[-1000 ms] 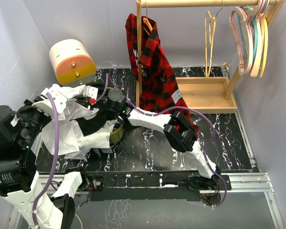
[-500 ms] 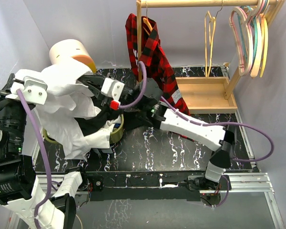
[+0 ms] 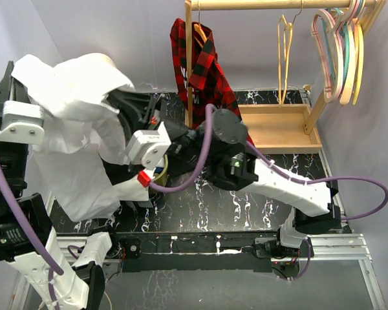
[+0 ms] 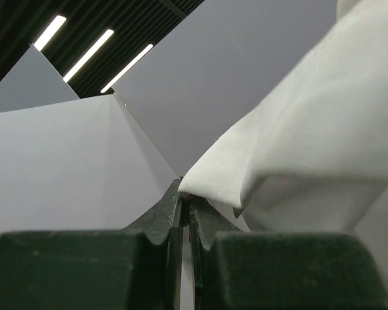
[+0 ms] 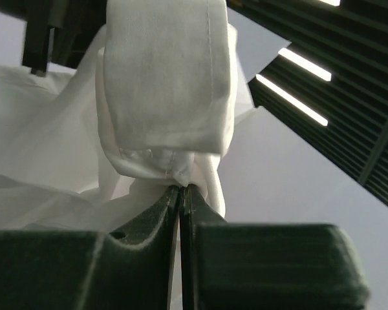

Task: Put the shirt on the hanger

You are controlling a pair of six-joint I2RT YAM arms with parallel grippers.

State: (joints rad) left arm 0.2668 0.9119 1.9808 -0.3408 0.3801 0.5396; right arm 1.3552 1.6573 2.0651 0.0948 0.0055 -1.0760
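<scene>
Top external tells it best, Mara calls: "the shirt (image 3: 71,135) is up off the table (image 3: 200,206) on the left, draped between 2 arms and hanging in a loose sheet."

Joss: "Left wrist confirms the grip. The left gripper (image 4: 184,197) is pressed together on a folded edge of white cloth."

Mara: "And on right wrist, the right gripper (image 5: 181,188) is pinching a bunched bit just under a flat stitched band. Cuff or placket, hard to say which."

Joss: "So where's the target? The hanger (image 3: 284,61) hangs from the wooden rail (image 3: 278,5) at the back right, well apart from both grippers, with the plaid shirt (image 3: 210,97) in between."

Mara: "It hangs long axis down, hook on the rail, nearly edge-on to this camera. The right arm is plainly the nearer one."

Joss: "Best guess: the cloth has to travel right and back, and the right arm probably leads while the left carries the bulk."
</scene>
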